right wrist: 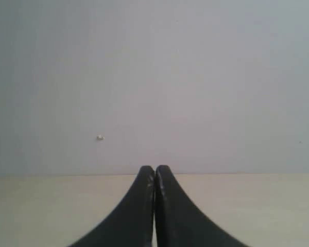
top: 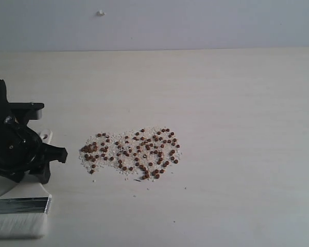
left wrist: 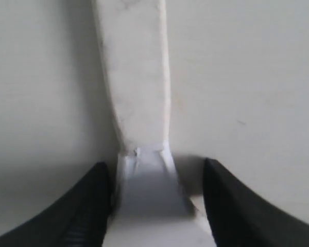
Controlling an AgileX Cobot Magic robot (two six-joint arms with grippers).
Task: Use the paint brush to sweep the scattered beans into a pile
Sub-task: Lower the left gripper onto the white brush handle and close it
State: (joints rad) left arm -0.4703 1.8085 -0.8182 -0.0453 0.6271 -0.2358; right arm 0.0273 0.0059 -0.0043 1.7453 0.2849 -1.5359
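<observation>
The beans [top: 131, 152] lie spread in a wide, loose patch with whitish crumbs at the table's middle. The paint brush [top: 21, 205] lies flat at the lower left, its white bristles [top: 15, 226] nearest the front edge. My left gripper [top: 42, 135] hangs over its cream handle [left wrist: 136, 77] and hides most of it in the exterior view. The left gripper [left wrist: 154, 175] is open and straddles the handle, with a gap showing on one side. My right gripper [right wrist: 155, 170] is shut on nothing and faces the wall; the exterior view does not show it.
A pale wooden table [top: 237, 113] runs back to a grey wall [top: 195, 20] with a small white mark [top: 100, 13]. Bare tabletop lies to the right of the beans.
</observation>
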